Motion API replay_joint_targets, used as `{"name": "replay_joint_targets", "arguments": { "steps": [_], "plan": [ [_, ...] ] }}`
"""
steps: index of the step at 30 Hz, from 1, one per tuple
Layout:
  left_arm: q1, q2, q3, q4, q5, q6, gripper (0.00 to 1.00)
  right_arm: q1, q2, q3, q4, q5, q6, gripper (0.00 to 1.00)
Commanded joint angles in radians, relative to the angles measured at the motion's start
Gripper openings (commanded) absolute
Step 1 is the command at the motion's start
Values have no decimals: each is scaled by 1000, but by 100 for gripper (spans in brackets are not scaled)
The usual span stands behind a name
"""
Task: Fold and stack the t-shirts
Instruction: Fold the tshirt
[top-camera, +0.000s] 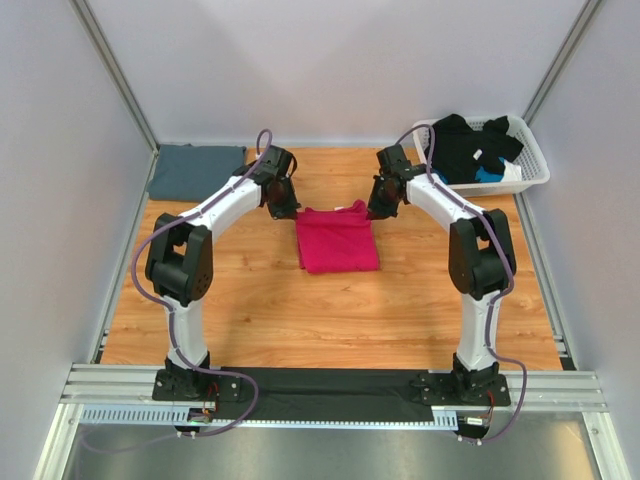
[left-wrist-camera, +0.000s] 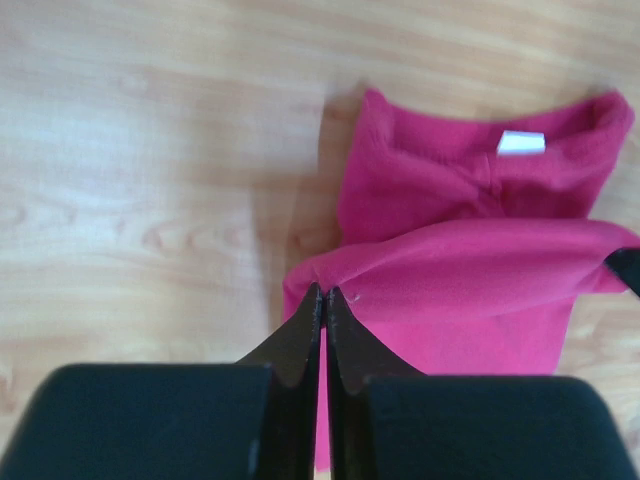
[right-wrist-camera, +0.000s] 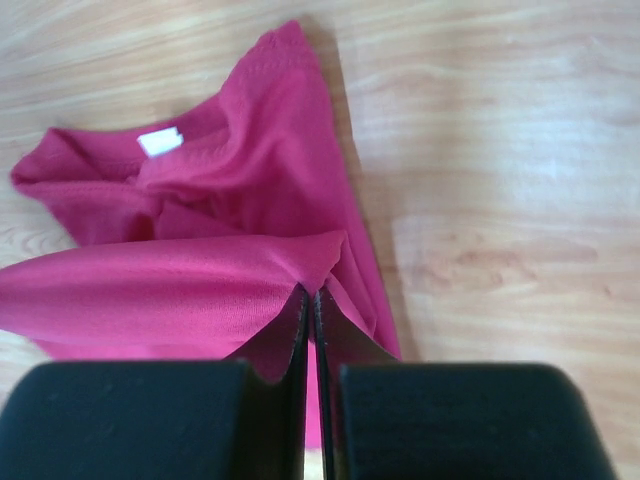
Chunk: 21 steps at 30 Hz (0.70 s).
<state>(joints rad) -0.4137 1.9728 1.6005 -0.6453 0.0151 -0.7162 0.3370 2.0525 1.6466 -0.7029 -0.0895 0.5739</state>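
Observed: the pink t-shirt (top-camera: 338, 243) lies at the middle of the desk (top-camera: 250, 300), already narrowed to a rough rectangle. The left gripper (left-wrist-camera: 322, 292) is clenched on one end of a raised fold edge. The right gripper (right-wrist-camera: 312, 292) is clenched on the other end. Both work at the far end of the garment, and the cloth spans between them with a slight sag. Just beyond the held edge sit the collar (left-wrist-camera: 450, 135) and its white label (left-wrist-camera: 521, 142).

The grey-blue t-shirt (top-camera: 195, 170) lies folded flat at the far left corner. A white basket (top-camera: 537, 160) holding dark garments (top-camera: 470, 140) stands at the far right.

Assessment: the step in hand appears to be laying this fold across the collar end.

Recommendations:
- Keep both grippers level and moving together, so the edge lands square to the sides.
- Hold light tension between them to take out the sag, but not enough to drag the layer beneath.
- Lower until the cloth rests on the shirt before letting go. Release both ends at once.
- Withdraw upward, since a sideways exit could pull a corner open.

Risk: the cloth bunched near the collar may leave a lump under the fold.
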Motion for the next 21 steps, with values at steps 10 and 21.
{"name": "replay_joint_targets", "arguments": {
  "steps": [10, 21],
  "plan": [
    [65, 149, 380, -62, 42, 182, 66, -75, 74, 269, 80, -62, -58, 53],
    [-23, -236, -160, 214, 198, 74, 10, 2, -241, -203, 288, -130, -8, 12]
  ]
}}
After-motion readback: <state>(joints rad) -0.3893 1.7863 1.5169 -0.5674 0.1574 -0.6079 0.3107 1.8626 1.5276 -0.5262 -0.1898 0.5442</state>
